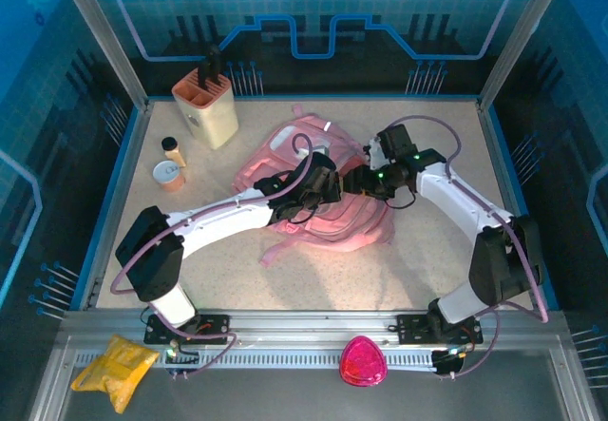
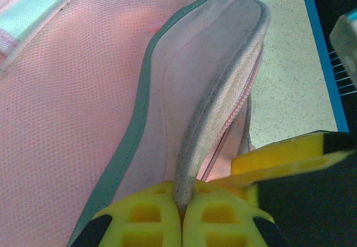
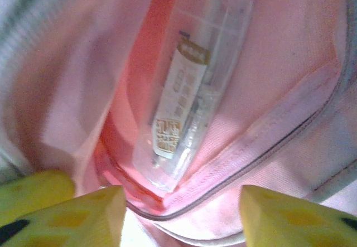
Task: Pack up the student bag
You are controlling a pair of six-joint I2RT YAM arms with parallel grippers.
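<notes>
- Beige speckled table (image 1: 418, 269), walled in blue, with everything below lying on it.
- Pink student bag (image 1: 269, 160), soft and crumpled, lies in the middle of the table, and both arms meet over it.
- Left gripper (image 2: 181, 213) has its yellow fingers pressed together on the grey-edged zip rim of the bag, lifting that rim so the pocket gapes.
- Right gripper (image 3: 181, 202) sits at the mouth of the gaping pocket, its yellow fingers spread apart with nothing between them.
- Cream holder (image 1: 211, 107) stands at the far left, well apart from the bag, with dark handles sticking up out of its slots.
- Clear plastic packet (image 3: 189, 91) lies inside the bag's pink pocket; a slim labelled stick is sealed in it.
- Small dark-capped bottle (image 1: 172, 150) stands near the holder.
</notes>
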